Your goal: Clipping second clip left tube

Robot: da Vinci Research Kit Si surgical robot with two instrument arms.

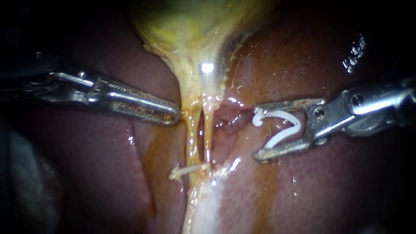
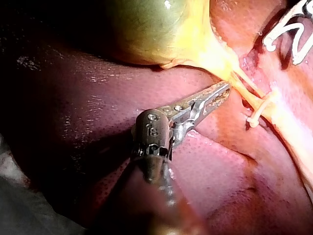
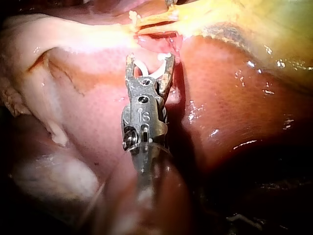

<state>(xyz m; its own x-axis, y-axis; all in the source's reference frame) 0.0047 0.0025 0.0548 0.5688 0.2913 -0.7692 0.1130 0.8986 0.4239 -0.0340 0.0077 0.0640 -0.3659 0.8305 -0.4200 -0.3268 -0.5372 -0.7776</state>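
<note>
- Endoscope view: right instrument (image 1: 258, 130) has its jaws spread wide, an open white clip (image 1: 279, 138) seated between them and touched by both.
- The clip's mouth faces the tubes; it sits well to the right of the right tube (image 1: 207, 130) and touches neither tube.
- Left tube (image 1: 192, 134) runs down from the gallbladder (image 1: 190, 26) over the liver (image 1: 95, 173).
- A placed clip (image 1: 189, 170) lies across the left tube low down.
- Left instrument (image 1: 175, 116): jaws lie together, tip against the left tube's upper part.
</note>
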